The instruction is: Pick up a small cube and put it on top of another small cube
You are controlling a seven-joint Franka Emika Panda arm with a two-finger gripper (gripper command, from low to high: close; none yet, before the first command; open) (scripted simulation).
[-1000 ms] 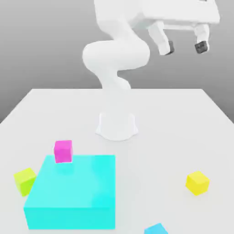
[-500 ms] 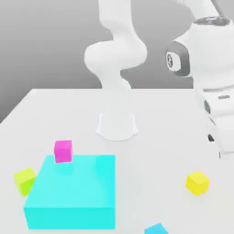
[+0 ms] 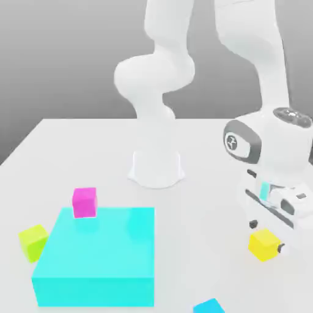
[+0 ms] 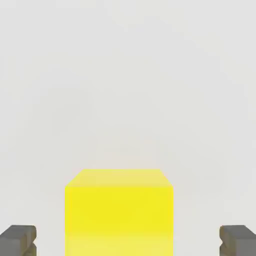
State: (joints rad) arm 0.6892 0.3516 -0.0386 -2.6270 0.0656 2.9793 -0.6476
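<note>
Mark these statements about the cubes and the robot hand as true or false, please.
1. The fingers stand open, one on each side of the yellow cube. True.
2. The yellow cube is lifted off the table. False: it rests on the table in the exterior view.
3. The magenta cube sits at the far corner of the large cyan block, on the exterior view's left. True.
4. The lime cube sits on top of the cyan block. False: it stands on the table beside the block.
5. The yellow cube is already stacked on the magenta cube. False: they are far apart, on opposite sides of the exterior view.
</note>
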